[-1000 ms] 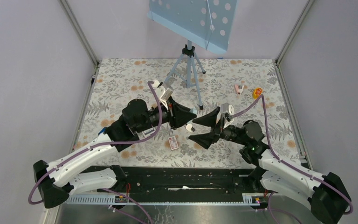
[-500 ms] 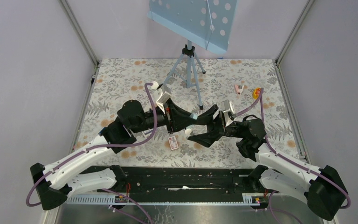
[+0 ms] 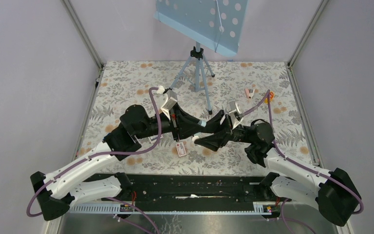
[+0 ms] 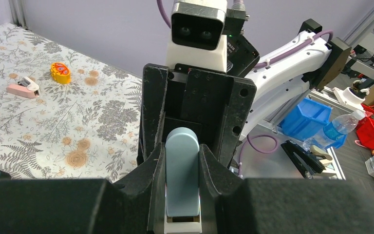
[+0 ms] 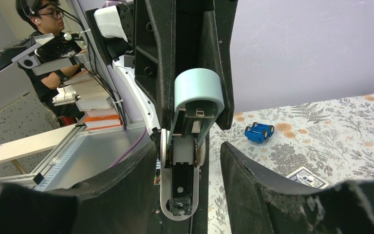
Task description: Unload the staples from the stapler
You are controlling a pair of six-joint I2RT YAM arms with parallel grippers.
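In the last second the two arms have stayed close together over the middle of the desk (image 3: 126, 83). The left pincer (image 4: 181, 200) has drawn back a little. It pinches a pale-blue stapler (image 5: 198, 87) by its sides and holds it up above the desk, the opened white underside turned toward the other arm. The right pincer (image 5: 187, 165) has advanced to the left and now stands spread, one finger on each side of the stapler's free end, seemingly not touching it. So I judge that the approach is finished and the handover to the right pincer can begin. The staples I cannot make out; probably they sit inside the rail. Far to the right a small pink thing (image 3: 248, 92) lies on the desk.
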